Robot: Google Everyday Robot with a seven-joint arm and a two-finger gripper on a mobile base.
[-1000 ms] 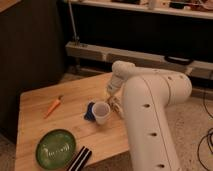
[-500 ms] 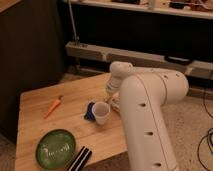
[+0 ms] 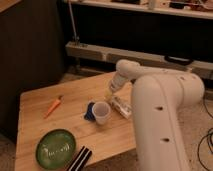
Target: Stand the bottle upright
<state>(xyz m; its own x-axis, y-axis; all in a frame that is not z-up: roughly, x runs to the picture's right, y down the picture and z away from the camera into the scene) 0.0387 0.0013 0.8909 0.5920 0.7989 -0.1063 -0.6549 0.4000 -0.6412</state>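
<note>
The bottle, slim and whitish, shows against the wooden table, just right of the white open-topped cup. My gripper hangs from the white wrist, pointing down at the bottle's far end. I cannot tell if it touches the bottle. The large white arm hides the table's right side and part of the bottle.
A blue object lies against the cup's left side. A carrot lies to the left. A green plate and dark striped items sit at the front edge. A metal rail and a dark cabinet stand behind the table.
The arm has shifted only slightly, with the gripper at the bottle's far end. I cannot tell if the bottle has been lifted; the cup, carrot and plate have not moved.
</note>
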